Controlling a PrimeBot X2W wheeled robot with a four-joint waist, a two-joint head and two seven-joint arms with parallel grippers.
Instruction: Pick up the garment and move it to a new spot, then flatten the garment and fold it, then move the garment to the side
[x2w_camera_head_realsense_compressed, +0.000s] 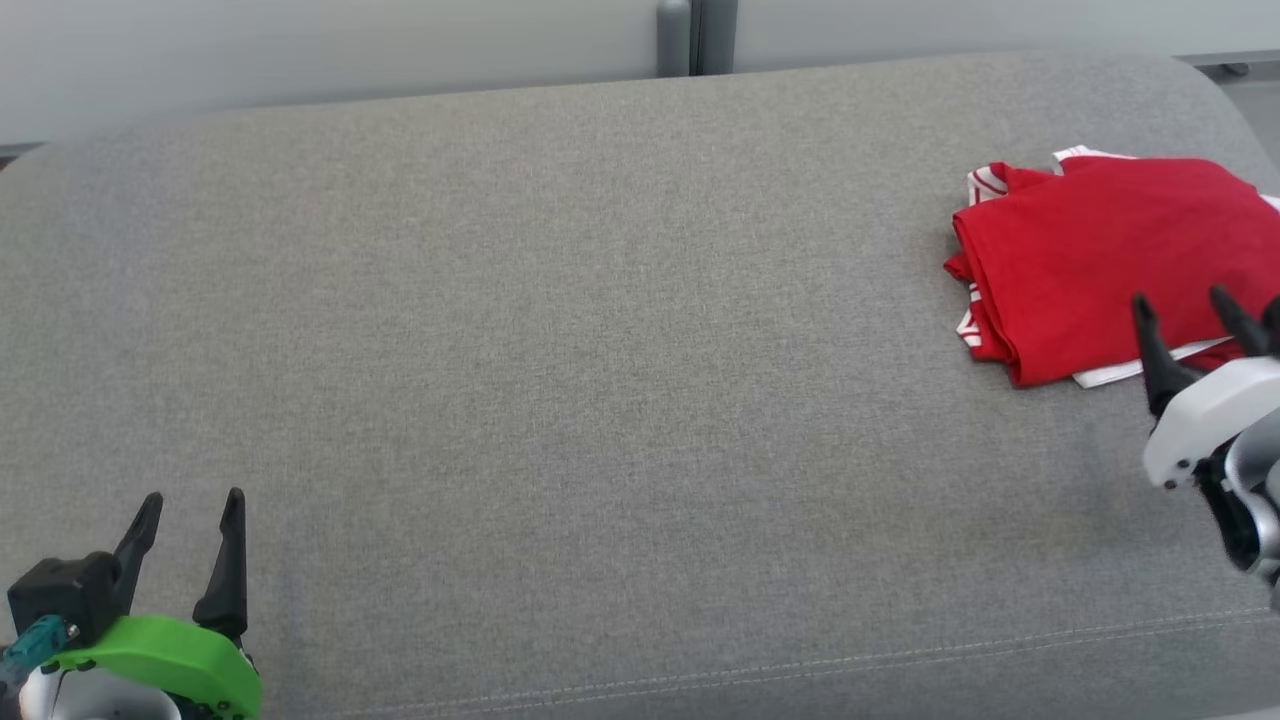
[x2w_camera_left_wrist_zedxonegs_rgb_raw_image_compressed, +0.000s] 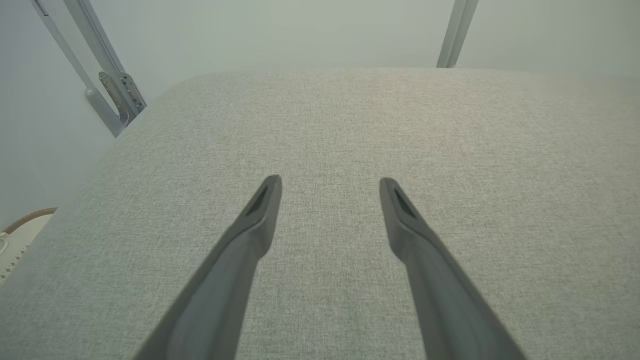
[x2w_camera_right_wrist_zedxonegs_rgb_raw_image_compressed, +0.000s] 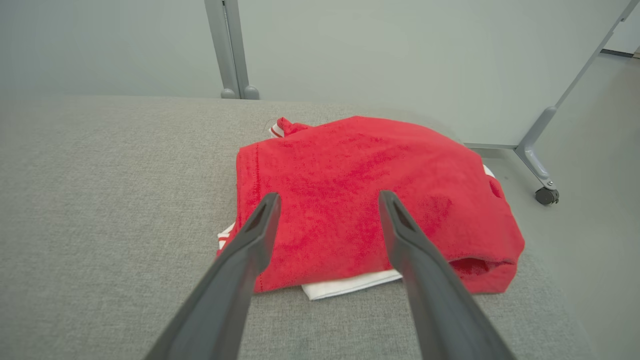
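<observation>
Right gripper (x2w_camera_right_wrist_zedxonegs_rgb_raw_image_compressed: 327, 197): jaws wide, nothing held. Fingertips over near edge of folded red cloth garment with white trim (x2w_camera_right_wrist_zedxonegs_rgb_raw_image_compressed: 360, 155); contact unclear. Grey woven cushioned surface (x2w_camera_right_wrist_zedxonegs_rgb_raw_image_compressed: 100, 210) ends just right of garment. Final move aside likely done: leave garment where it lies and draw back empty. Left gripper (x2w_camera_head_realsense_compressed: 193, 495): wide, empty, well apart.

Red garment (x2w_camera_head_realsense_compressed: 1100, 255) with white trim lies folded at cushion's right end.
</observation>
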